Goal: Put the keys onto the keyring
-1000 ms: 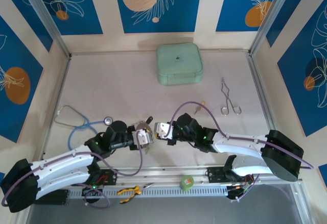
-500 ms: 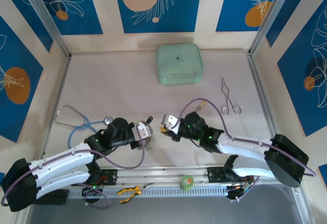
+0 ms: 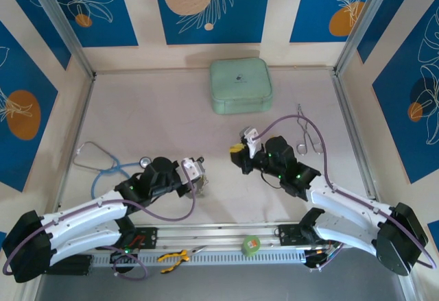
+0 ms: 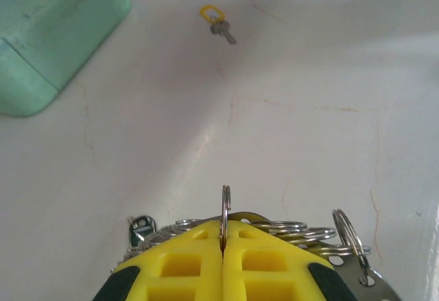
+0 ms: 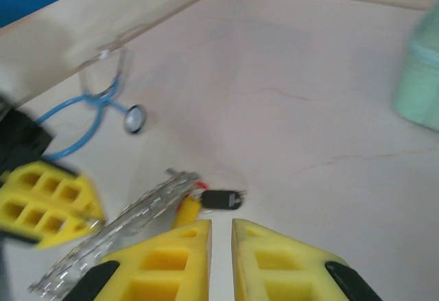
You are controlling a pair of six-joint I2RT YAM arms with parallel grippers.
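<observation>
My left gripper [image 3: 197, 176] [image 4: 223, 236] is shut on a thin steel ring of the keyring [image 4: 225, 205], which stands upright between its yellow fingers. More rings and a flat metal strip [image 4: 309, 234] lie just behind. In the right wrist view the silvery chain-like keyring [image 5: 130, 227] runs from the left gripper's pads [image 5: 48, 201] toward a black-headed key [image 5: 223, 199] and a yellow-headed key [image 5: 186, 210]. Another yellow-headed key [image 4: 217, 24] lies alone on the table further off. My right gripper [image 3: 241, 151] [image 5: 221, 231] hangs above and apart from the bunch, its jaws a narrow gap apart with nothing between them.
A mint-green case [image 3: 240, 86] sits at the back centre. Steel forceps [image 3: 307, 136] lie just behind the right arm. A blue stethoscope [image 3: 96, 165] lies at the left. Yellow-handled pliers [image 3: 173, 258] and a green tape roll [image 3: 252, 245] rest on the near rail.
My right gripper has pulled away from the left gripper toward the back right, and its jaws have narrowed. The left gripper has shifted slightly, still pinching the ring.
</observation>
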